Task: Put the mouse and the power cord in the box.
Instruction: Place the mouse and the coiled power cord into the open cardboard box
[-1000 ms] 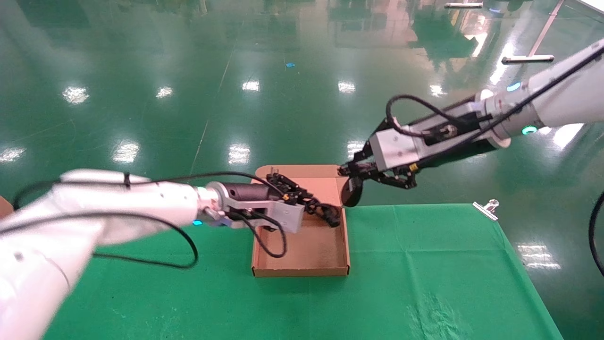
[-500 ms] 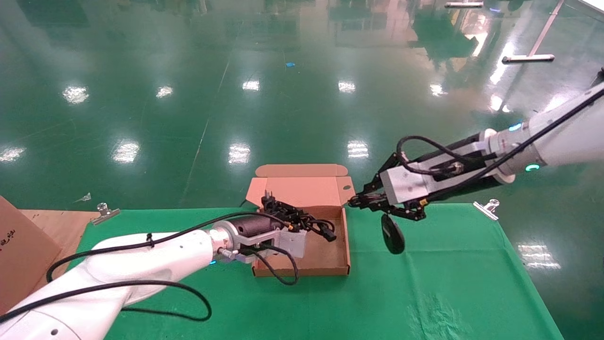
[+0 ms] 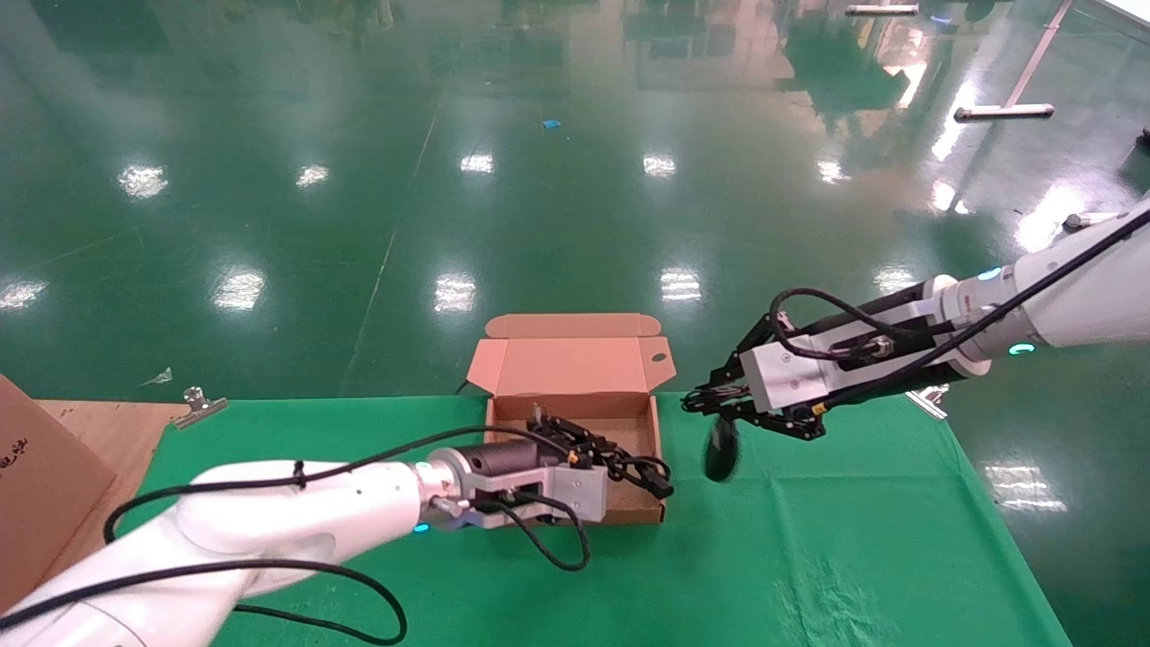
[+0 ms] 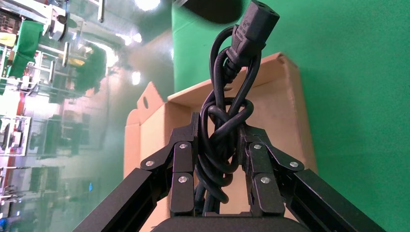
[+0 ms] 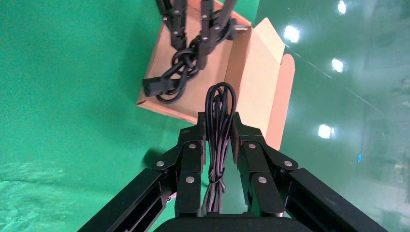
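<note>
L gripper clamping power cord over box; R gripper pinching mouse cable (mouse dangling beside box, over green cloth).

A surface draped in bright green cloth is carrying the work, with shiny green floor showing beyond its far edge. The shallow brown cardboard box with a hinged lid is sitting directly on the cloth near the far edge, its lid standing open. Silver metal clips are gripping the cloth at both far corners.
</note>
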Controlling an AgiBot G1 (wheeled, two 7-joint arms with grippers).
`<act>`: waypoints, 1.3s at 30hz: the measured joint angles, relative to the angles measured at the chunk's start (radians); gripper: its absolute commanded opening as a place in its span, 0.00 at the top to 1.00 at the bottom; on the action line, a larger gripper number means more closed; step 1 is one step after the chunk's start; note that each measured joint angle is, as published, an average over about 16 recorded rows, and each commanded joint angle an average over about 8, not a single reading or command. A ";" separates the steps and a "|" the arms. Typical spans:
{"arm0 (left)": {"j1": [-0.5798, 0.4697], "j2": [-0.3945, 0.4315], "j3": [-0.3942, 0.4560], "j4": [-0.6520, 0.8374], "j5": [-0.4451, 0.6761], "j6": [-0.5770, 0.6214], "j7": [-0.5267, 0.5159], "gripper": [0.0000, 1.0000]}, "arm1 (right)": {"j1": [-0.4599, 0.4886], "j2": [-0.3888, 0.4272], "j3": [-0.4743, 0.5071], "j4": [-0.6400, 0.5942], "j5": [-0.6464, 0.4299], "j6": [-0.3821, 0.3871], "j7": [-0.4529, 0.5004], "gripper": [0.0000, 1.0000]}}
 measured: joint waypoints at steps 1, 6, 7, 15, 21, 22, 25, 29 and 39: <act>-0.002 0.000 0.007 0.001 -0.008 0.005 -0.003 0.08 | -0.002 0.001 0.000 0.000 0.000 0.000 -0.001 1.00; -0.011 -0.001 0.037 0.006 -0.041 0.012 -0.006 0.00 | -0.008 0.005 0.000 0.000 0.001 0.000 -0.005 1.00; -0.013 -0.001 0.043 0.007 -0.047 0.011 -0.005 0.00 | -0.009 0.006 0.001 0.000 0.001 -0.001 -0.006 1.00; -0.019 -0.001 0.085 0.010 -0.093 0.001 0.003 0.00 | -0.014 0.008 0.001 0.000 0.001 -0.005 -0.008 1.00; -0.023 -0.002 0.108 0.016 -0.132 -0.004 0.002 0.00 | -0.014 0.002 0.000 0.001 0.000 -0.007 -0.005 1.00; -0.025 -0.002 0.110 0.020 -0.141 -0.006 0.000 0.00 | -0.013 0.000 0.000 0.002 0.000 -0.007 -0.004 1.00; -0.030 -0.002 0.115 0.033 -0.166 -0.018 -0.007 0.00 | -0.007 -0.010 0.001 0.005 0.002 -0.008 0.000 1.00; -0.041 -0.005 0.115 0.058 -0.204 -0.033 -0.019 0.00 | 0.006 -0.033 0.003 0.012 0.004 -0.008 0.010 1.00; -0.081 -0.083 0.063 0.156 -0.327 0.058 -0.037 0.00 | -0.005 -0.114 -0.001 0.092 0.019 0.020 0.067 1.00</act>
